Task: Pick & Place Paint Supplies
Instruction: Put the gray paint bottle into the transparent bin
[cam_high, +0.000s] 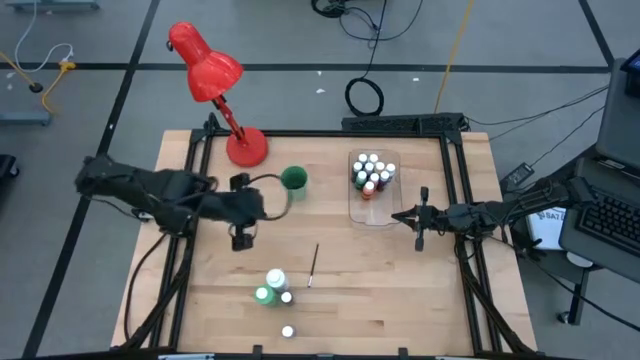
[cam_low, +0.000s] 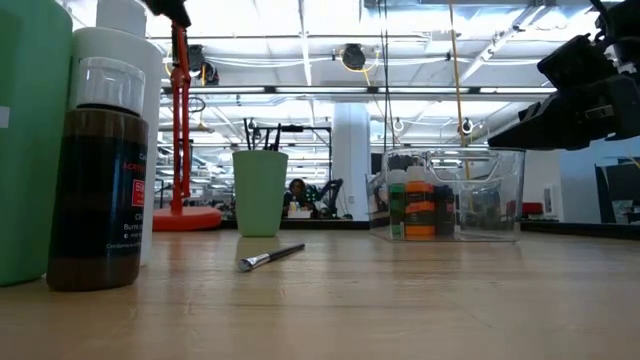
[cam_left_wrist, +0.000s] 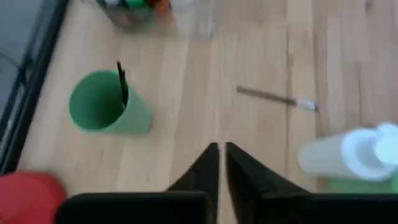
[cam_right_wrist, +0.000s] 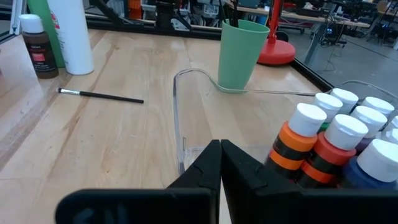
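Several tiny white-capped paint bottles (cam_high: 370, 175) stand in the clear tray (cam_high: 372, 212). A dark-handled brush (cam_high: 313, 265) lies flat on the wood. The white and green bigger bottles (cam_high: 270, 286) stand near the front, with two tiny bottles (cam_high: 287, 331) beside them. A brush (cam_left_wrist: 121, 84) sticks out of the green cup (cam_high: 293, 180). My left gripper (cam_left_wrist: 221, 163) hangs shut and empty above the table, left of the cup. My right gripper (cam_right_wrist: 221, 152) is shut and empty, above the tray's right rim.
A red desk lamp (cam_high: 225, 100) stands at the far left corner, its base (cam_high: 246, 148) just beyond the cup. A black frame (cam_high: 455, 180) rims the table. Bare wood lies between the tray and the front bottles.
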